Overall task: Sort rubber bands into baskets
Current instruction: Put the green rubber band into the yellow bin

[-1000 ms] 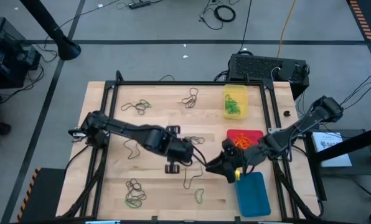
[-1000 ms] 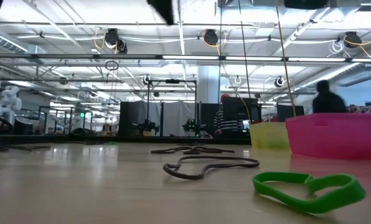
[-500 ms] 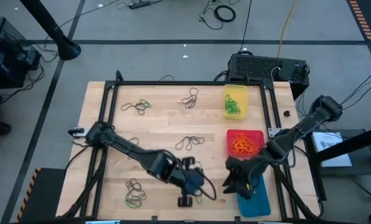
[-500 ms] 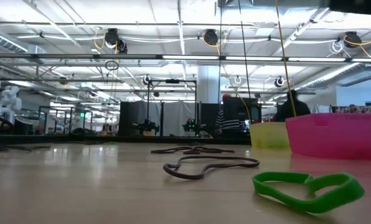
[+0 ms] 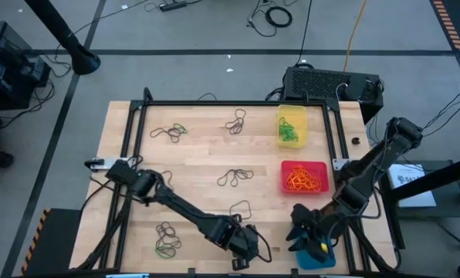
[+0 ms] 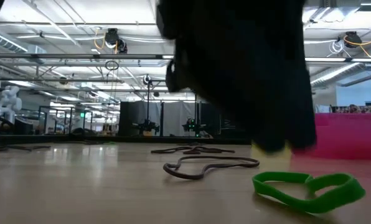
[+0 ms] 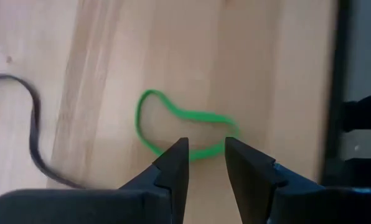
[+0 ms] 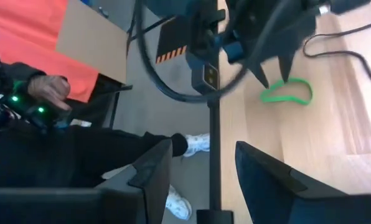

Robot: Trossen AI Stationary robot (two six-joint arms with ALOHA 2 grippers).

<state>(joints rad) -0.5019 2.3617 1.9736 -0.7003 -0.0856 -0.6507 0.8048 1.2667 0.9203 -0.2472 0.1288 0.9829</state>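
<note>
My left gripper (image 5: 244, 245) hangs open low over the table's front edge. In the left wrist view its fingertips (image 7: 204, 148) straddle the near side of a green rubber band (image 7: 185, 127), with nothing gripped. My right gripper (image 5: 299, 235) is open and empty above the blue basket (image 5: 326, 257). The red basket (image 5: 303, 177) holds orange bands and the yellow basket (image 5: 292, 126) holds green ones. Dark rubber bands lie loose at the centre (image 5: 234, 177), near the left gripper (image 5: 241, 208) and at the front left (image 5: 167, 230). The low view shows the green band (image 6: 307, 186) under a dark arm (image 6: 235, 68).
More bands lie at the back left (image 5: 168, 131) and back centre (image 5: 236, 120), and a green one at the front left (image 5: 167, 249). A black box (image 5: 330, 83) stands behind the table. A person in dark clothes sits beyond the table's edge.
The left arm has swung from mid-table down to the front edge over the green band. The right gripper has moved from beside the red basket to over the blue one. An arm now fills the upper middle of the low view.
</note>
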